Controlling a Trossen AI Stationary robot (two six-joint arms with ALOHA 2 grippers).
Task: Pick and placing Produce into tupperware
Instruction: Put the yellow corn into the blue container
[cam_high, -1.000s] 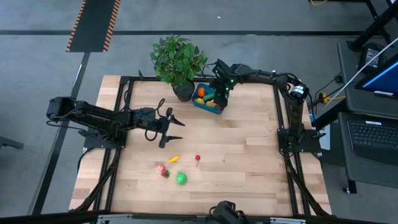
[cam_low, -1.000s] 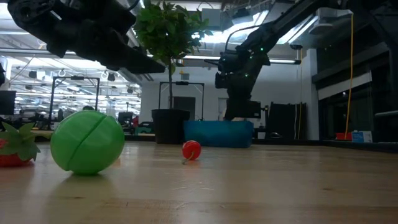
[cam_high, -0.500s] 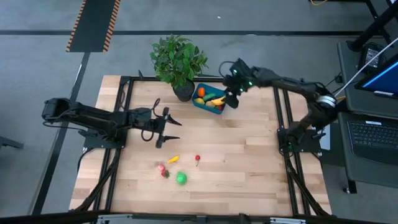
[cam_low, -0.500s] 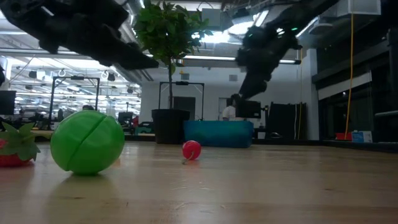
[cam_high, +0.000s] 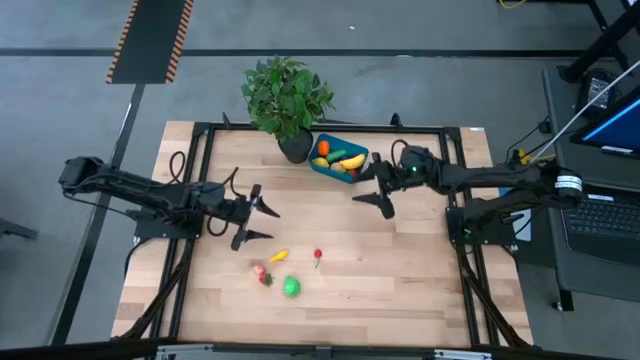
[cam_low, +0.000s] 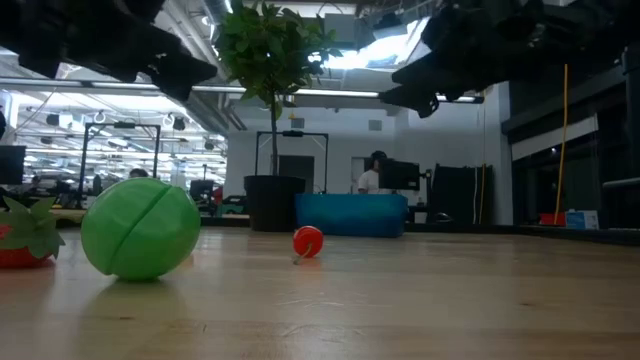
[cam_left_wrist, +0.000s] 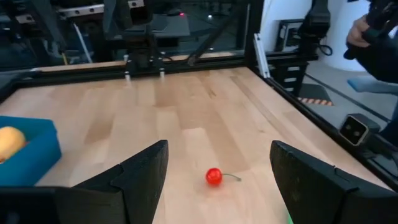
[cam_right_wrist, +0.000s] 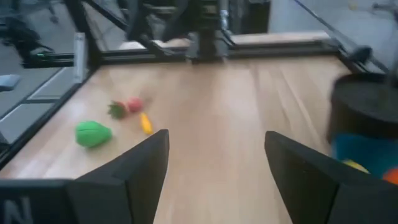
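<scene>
Pale wooden boards make the surface (cam_high: 400, 270), which is held in a black metal frame and stands on a grey floor; behind it the low view shows a large hall with ceiling lights, and a person (cam_low: 372, 174) sits far back at a screen. A potted plant (cam_high: 286, 98) stands at the 12 o'clock edge of the surface, and the teal tupperware (cam_high: 338, 160) lies just beside it toward 3 o'clock, with orange, yellow and green produce already inside. Compared with one second ago, the right claw (cam_high: 378, 187) has left its place above the tupperware and swung up toward the middle, and the left claw (cam_high: 255, 222) has moved a little toward 7 o'clock. Now the right claw hangs above the boards with its fingers apart and empty, and the tupperware is near it at about 10 o'clock. The left claw also has its fingers apart and holds nothing. Five loose pieces lie close to it: the yellow-orange piece (cam_high: 279, 256) at 5 o'clock, the red cherry (cam_high: 318, 255) at 4 o'clock, and farther on the strawberry (cam_high: 262, 273) and a pink piece at 6 o'clock and the green round piece (cam_high: 291, 287) at 5 o'clock.
</scene>
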